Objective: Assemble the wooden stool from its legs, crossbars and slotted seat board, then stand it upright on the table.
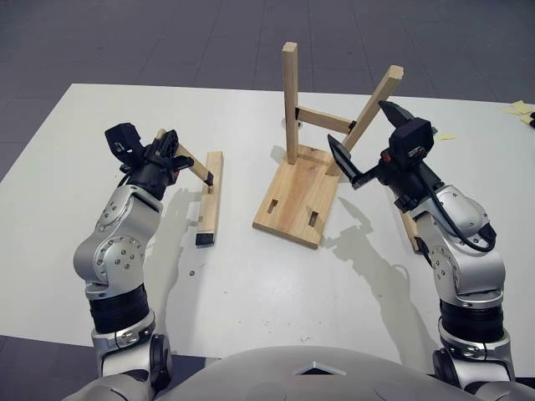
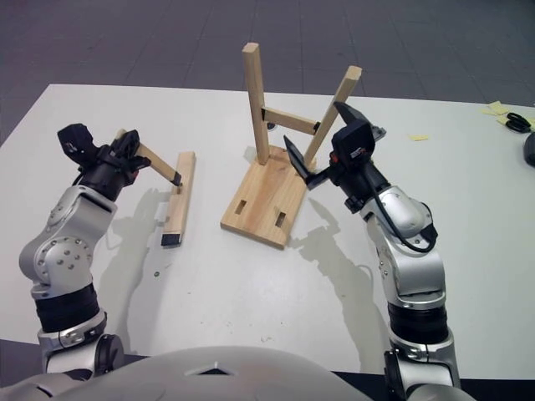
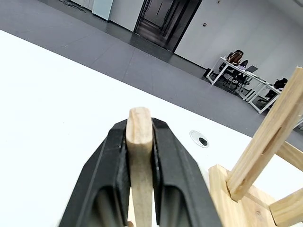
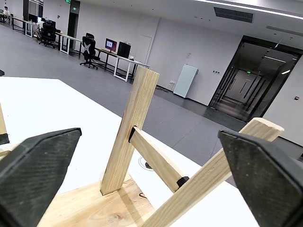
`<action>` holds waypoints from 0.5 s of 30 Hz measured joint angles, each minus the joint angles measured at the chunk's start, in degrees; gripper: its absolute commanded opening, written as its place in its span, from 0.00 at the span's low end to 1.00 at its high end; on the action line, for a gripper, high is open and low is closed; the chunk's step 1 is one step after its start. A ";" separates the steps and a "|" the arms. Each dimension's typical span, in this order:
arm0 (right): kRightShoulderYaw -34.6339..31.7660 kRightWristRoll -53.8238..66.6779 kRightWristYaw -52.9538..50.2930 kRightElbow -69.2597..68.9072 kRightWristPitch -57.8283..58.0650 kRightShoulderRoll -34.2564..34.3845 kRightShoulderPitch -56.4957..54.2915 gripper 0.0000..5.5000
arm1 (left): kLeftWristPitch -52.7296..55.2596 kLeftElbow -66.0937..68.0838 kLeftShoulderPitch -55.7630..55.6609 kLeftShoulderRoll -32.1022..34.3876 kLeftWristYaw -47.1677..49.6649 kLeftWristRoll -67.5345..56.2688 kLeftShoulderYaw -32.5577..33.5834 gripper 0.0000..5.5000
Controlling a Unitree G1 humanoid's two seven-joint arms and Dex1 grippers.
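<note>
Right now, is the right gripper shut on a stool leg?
No, the right gripper is open, its fingers spread wide with nothing gripped between them.

No text, label or number is legible anywhere

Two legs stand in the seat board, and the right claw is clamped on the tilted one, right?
Not clamped: the right gripper is open, fingers apart, near the tilted leg, as the right wrist view shows. The rest holds.
</note>
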 measured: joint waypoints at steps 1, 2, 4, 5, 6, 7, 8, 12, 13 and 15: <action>0.01 -0.14 0.00 0.01 0.00 0.00 0.00 0.98 | -0.51 0.28 -0.01 -0.10 -0.34 1.07 -0.29 0.08; 0.01 -0.21 -0.01 0.03 0.00 0.00 0.00 0.98 | -0.72 0.50 0.01 -0.18 -0.56 1.75 -0.52 0.08; 0.01 -0.26 0.00 0.10 0.00 0.00 0.00 0.98 | -1.05 0.66 0.21 -0.35 -1.23 3.37 -1.19 0.08; 0.00 -0.26 0.00 0.11 0.00 0.00 0.00 0.98 | -1.24 0.84 0.41 -0.47 -1.54 3.78 -1.32 0.08; -0.01 -0.26 0.00 0.12 0.00 0.00 0.00 0.98 | -1.52 1.18 0.63 -0.59 -1.93 4.34 -1.42 0.08; -0.02 -0.29 -0.01 0.16 0.00 0.00 0.00 0.98 | -1.97 1.84 0.89 -0.72 -2.28 4.83 -1.53 0.08; -0.02 -0.33 -0.01 0.28 0.00 0.00 -0.01 0.98 | -2.43 2.77 0.98 -0.92 -2.52 5.69 -1.68 0.08; -0.02 -0.41 -0.03 0.76 -0.02 0.02 -0.02 0.98 | -5.20 4.96 1.03 -1.30 -4.23 7.84 -2.39 0.08; -0.01 -0.43 -0.03 0.84 -0.03 0.04 -0.03 0.98 | -6.11 5.42 1.02 -1.69 -4.68 8.45 -2.81 0.08; 0.00 -0.45 -0.03 0.97 -0.08 0.05 -0.11 0.98 | -7.53 6.24 1.03 -2.73 -5.08 9.43 -3.35 0.08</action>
